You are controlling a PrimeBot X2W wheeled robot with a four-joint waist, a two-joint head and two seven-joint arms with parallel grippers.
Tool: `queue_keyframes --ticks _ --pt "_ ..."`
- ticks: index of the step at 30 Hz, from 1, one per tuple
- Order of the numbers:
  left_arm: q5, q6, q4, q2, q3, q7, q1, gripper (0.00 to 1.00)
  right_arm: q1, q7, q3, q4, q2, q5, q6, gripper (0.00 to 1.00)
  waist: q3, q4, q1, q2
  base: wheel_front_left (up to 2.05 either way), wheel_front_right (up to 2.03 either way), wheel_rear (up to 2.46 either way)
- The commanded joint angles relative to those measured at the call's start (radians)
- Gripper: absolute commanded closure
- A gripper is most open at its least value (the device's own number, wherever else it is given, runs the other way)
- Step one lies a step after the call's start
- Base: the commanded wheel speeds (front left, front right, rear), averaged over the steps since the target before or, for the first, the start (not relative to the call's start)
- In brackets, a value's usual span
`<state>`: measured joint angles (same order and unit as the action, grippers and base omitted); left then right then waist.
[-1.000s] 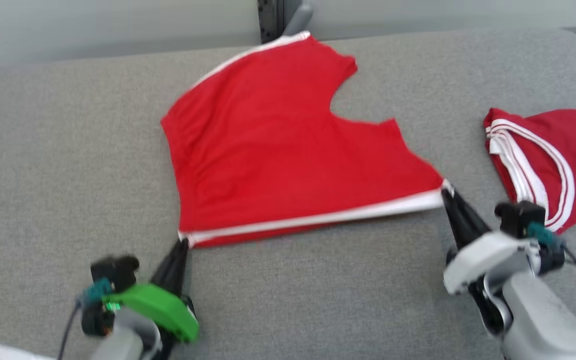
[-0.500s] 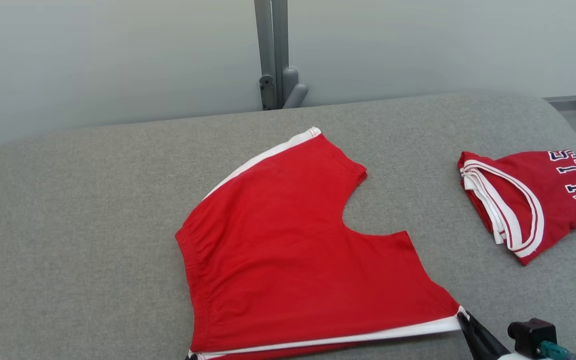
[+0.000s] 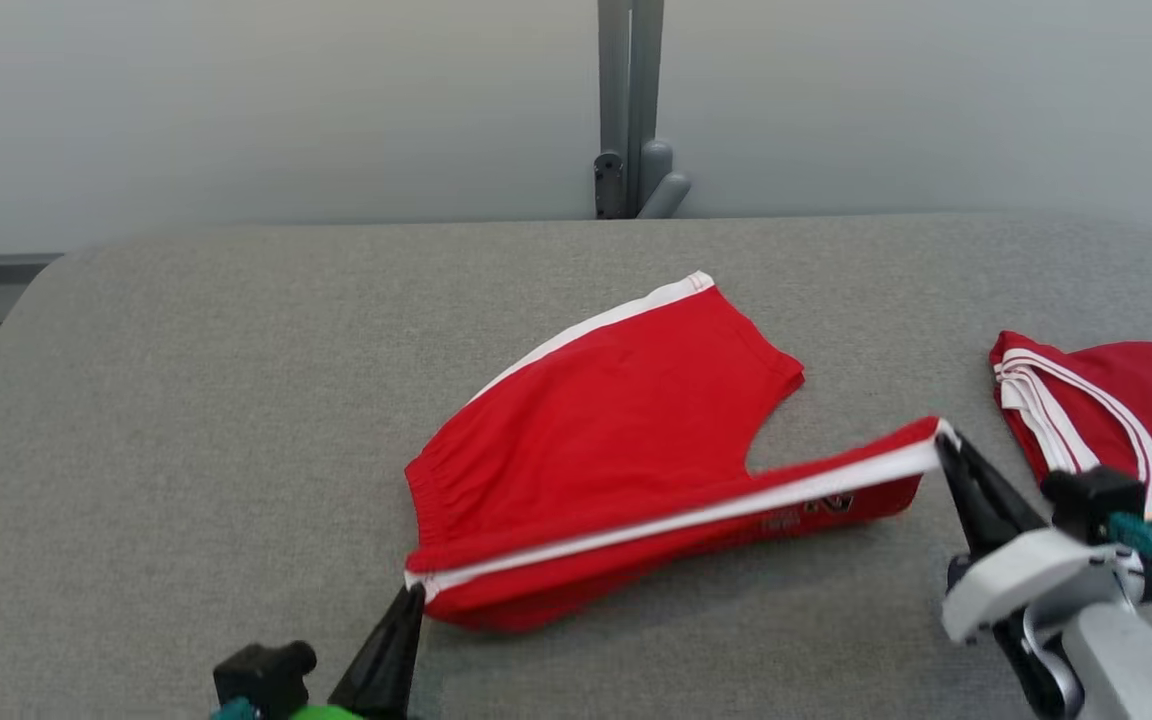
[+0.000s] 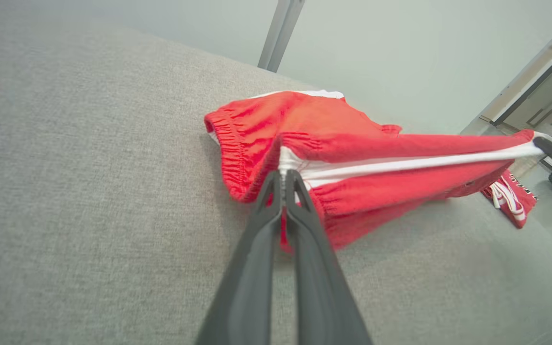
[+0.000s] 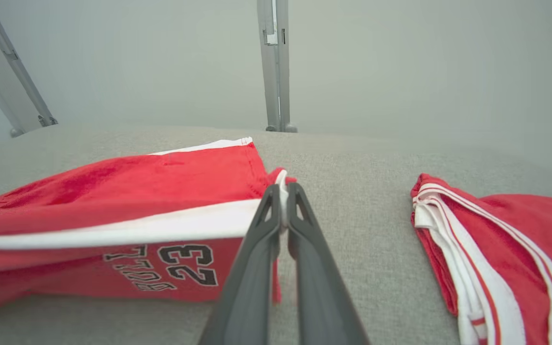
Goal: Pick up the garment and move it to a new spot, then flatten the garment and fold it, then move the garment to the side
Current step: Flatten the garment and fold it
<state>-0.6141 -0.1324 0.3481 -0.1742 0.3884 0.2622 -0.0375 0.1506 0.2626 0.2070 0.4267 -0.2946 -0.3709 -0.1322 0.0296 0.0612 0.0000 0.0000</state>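
Observation:
The garment (image 3: 616, 420), red shorts with a white side stripe, lies on the grey padded table (image 3: 186, 400) with its near edge lifted off the surface. My left gripper (image 3: 414, 590) is shut on the waistband corner (image 4: 283, 165) of that edge. My right gripper (image 3: 941, 440) is shut on the leg-hem corner (image 5: 281, 184). The white stripe is stretched taut between them. Under the raised edge the "23" print (image 5: 187, 261) shows sideways. The far leg of the shorts (image 3: 676, 330) still rests flat on the table.
A second red garment with white trim (image 3: 1106, 420) lies folded at the table's right edge, close to my right gripper. A grey post (image 3: 631, 110) stands against the pale wall behind the table. Bare table stretches to the left.
Both grippers have lifted the near striped edge off the table and carried it toward the far side; the shorts are doubling over. The head camera has also shifted.

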Motion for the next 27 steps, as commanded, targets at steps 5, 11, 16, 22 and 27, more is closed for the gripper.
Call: queue_keyframes --ticks 5,11,16,22,27 --pt "-0.005 0.003 0.013 0.036 0.016 0.003 0.160 1.00 0.272 -0.018 -0.005 0.148 0.006 0.056 0.003 1.00 -0.157 0.113 0.0000 0.0000 0.00 0.00 0.00" --pt "-0.020 0.003 0.089 0.084 0.058 0.003 0.314 1.00 0.541 -0.027 0.013 0.343 0.016 0.138 0.003 1.00 -0.275 0.190 0.0000 0.0000 0.00 0.00 0.00" --pt "-0.013 0.003 0.127 0.112 0.053 0.003 0.398 1.00 0.700 -0.028 -0.003 0.482 0.012 0.192 0.003 1.00 -0.353 0.237 0.0000 0.0000 0.00 0.00 0.00" --pt "-0.005 0.003 0.142 0.122 0.050 0.003 0.483 1.00 0.827 -0.017 -0.026 0.600 0.013 0.248 0.003 1.00 -0.417 0.276 0.0000 0.0000 0.00 0.00 0.00" --pt "-0.030 0.003 0.148 0.122 0.090 0.003 0.547 1.00 0.879 -0.006 -0.046 0.668 0.025 0.293 0.003 1.00 -0.446 0.286 0.0000 0.0000 0.00 0.00 0.00"
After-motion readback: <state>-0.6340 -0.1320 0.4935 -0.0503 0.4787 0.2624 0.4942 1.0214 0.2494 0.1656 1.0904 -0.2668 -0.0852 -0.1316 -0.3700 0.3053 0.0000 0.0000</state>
